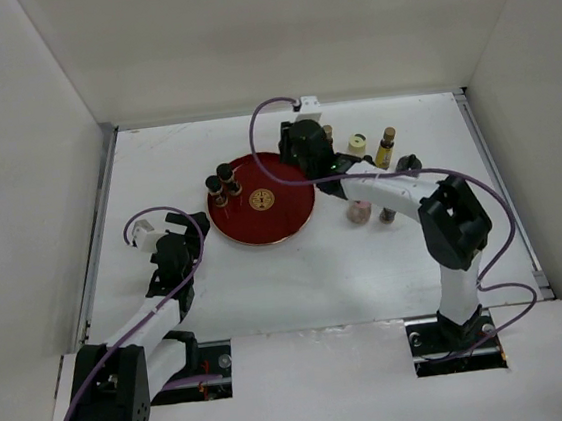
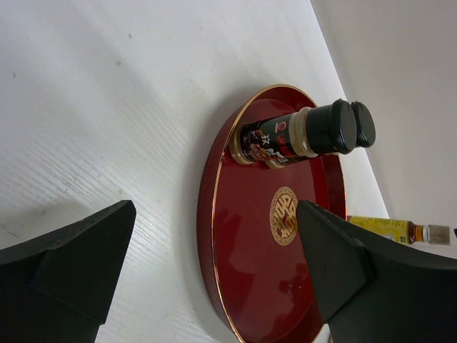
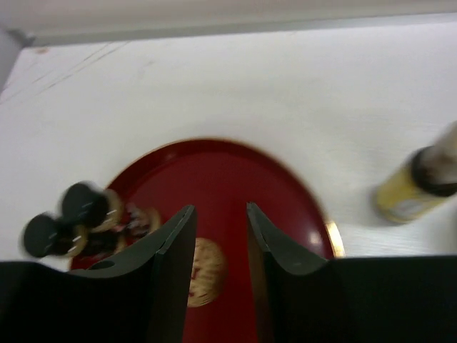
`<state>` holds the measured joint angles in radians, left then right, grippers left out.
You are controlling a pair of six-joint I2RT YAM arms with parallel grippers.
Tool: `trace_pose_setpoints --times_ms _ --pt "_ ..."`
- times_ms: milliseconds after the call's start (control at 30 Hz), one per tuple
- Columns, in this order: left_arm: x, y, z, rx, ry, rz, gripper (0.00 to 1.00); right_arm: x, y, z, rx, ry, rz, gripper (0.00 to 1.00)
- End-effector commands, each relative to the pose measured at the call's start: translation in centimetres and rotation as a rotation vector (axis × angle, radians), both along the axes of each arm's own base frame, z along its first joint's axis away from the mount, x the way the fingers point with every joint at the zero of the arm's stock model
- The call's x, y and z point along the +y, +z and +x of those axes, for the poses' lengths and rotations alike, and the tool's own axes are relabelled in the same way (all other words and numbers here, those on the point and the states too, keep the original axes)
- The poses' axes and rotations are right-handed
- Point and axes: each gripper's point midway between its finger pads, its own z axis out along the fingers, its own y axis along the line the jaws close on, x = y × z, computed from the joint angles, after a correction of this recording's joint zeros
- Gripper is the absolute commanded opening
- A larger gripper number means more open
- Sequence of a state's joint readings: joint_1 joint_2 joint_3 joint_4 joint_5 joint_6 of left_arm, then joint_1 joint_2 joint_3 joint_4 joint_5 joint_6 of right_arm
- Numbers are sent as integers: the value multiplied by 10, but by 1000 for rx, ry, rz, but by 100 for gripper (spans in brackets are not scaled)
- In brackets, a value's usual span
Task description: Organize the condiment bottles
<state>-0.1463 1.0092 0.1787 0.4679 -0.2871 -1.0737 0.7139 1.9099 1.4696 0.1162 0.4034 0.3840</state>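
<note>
A round red tray (image 1: 280, 223) with a gold emblem lies mid-table. Two dark black-capped bottles (image 1: 222, 183) stand on its left part; they also show in the left wrist view (image 2: 285, 139) and, blurred, in the right wrist view (image 3: 86, 214). Other condiment bottles stand right of the tray: an amber gold-capped one (image 1: 385, 146), a cream jar (image 1: 357, 144), a pink-capped jar (image 1: 360, 212) and a small dark one (image 1: 387, 215). My left gripper (image 1: 190, 227) (image 2: 214, 214) is open and empty, left of the tray. My right gripper (image 1: 292, 169) (image 3: 220, 211) is open with a narrow gap, empty, above the tray's back right part.
White walls enclose the table on three sides. An amber bottle (image 1: 328, 132) stands just behind the right wrist. A yellow-labelled bottle (image 3: 410, 187) shows right of the tray in the right wrist view, and one (image 2: 389, 229) shows beyond the tray in the left wrist view.
</note>
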Motion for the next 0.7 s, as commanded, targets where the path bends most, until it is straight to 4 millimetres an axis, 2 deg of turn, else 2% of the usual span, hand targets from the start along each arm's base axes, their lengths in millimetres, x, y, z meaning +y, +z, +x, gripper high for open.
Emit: trace_pose_setpoints --times_ms 0,100,200,400,500,667 --pt "-1 15 6 -58 -3 -4 100 -52 41 18 -86 -120 -15 42" --pt "-1 16 6 -63 -1 1 100 -86 36 29 -90 -214 -104 58" --pt "-1 13 6 -53 0 -3 100 -107 33 40 -93 -273 -174 65" --pt "-1 14 6 -55 -1 -1 100 -127 19 57 -34 -321 -236 67" --pt "-2 15 7 -59 -5 -3 100 -128 8 66 -5 -310 -242 67" --pt "-2 12 7 -47 -3 -3 100 -130 -8 78 37 -299 -252 60"
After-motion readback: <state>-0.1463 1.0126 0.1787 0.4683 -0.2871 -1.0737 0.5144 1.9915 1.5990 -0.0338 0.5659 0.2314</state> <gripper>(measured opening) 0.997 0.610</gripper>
